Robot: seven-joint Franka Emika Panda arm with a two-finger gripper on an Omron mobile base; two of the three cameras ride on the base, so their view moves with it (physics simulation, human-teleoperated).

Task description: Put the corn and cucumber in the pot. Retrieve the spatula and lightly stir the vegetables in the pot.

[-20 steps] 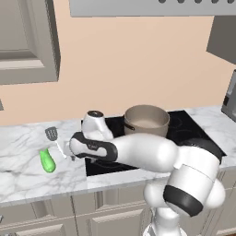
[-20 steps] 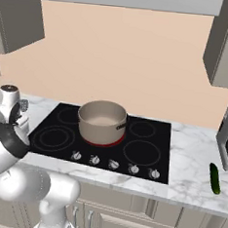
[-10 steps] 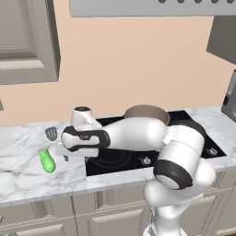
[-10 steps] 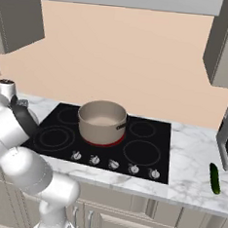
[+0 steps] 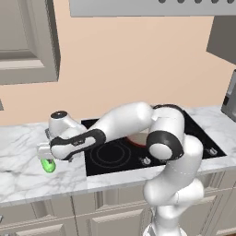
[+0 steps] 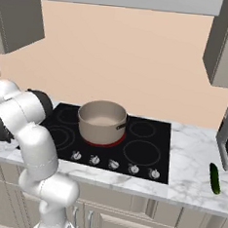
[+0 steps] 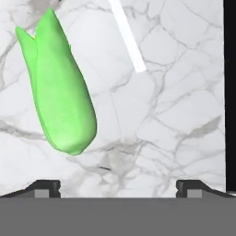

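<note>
My gripper (image 7: 119, 186) is wide open, with its two tips far apart and nothing between them. I am reaching far out to the left, low over the white marble counter (image 7: 175, 115).

In the hand view, the corn (image 7: 62, 92) lies on the counter under me. It is bright green and fat, with a pointy split end and a tiny bit of yellow peeking out. It sits more toward one tip than in the middle. I am not touching it. The thin white handle of the spatula (image 7: 128, 37) lies just beside the corn but is not touching it.

The pot (image 6: 101, 121) stands on the black stove (image 6: 142, 148), on a red ring. The cucumber (image 6: 214, 178) is dark green and long. It lies on the counter on the other side of the stove, far from the pot and far from me.
</note>
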